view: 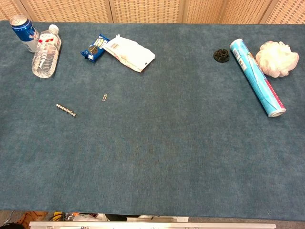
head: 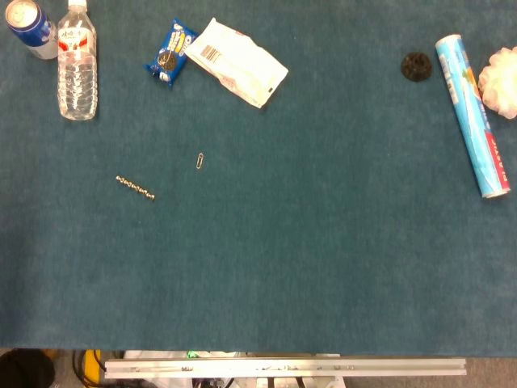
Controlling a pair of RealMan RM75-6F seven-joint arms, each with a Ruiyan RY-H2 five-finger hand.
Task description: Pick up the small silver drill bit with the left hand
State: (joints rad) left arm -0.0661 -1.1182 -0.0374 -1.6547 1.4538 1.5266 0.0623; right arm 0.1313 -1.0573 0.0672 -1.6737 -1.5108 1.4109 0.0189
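Drill bit (head: 135,187) is what you are after, and you will find it lying flat on the blue table cover (head: 307,267), toward the left side, its length running on a slant from upper left to lower right; your chest view shows it the same way (view: 66,110). Neither of your hands appears in the head view or the chest view, so you cannot place the bit against the left hand, and you cannot tell from these pictures whether either hand is released, clenched or grasping anything. Nothing touches the bit. Near it, up and to the right, you have a paper clip (head: 199,161), apart from the bit. Farther back on the left stand a clear water bottle (head: 77,65) and, just beside it in the corner, a blue can (head: 29,24). Back toward the middle, a blue cookie packet (head: 171,52) lies touching a white bag (head: 241,63). Well apart, on your far right, you see a small black round part (head: 416,66), a long blue roll (head: 472,113) and a pale mesh sponge (head: 501,82) at the edge.
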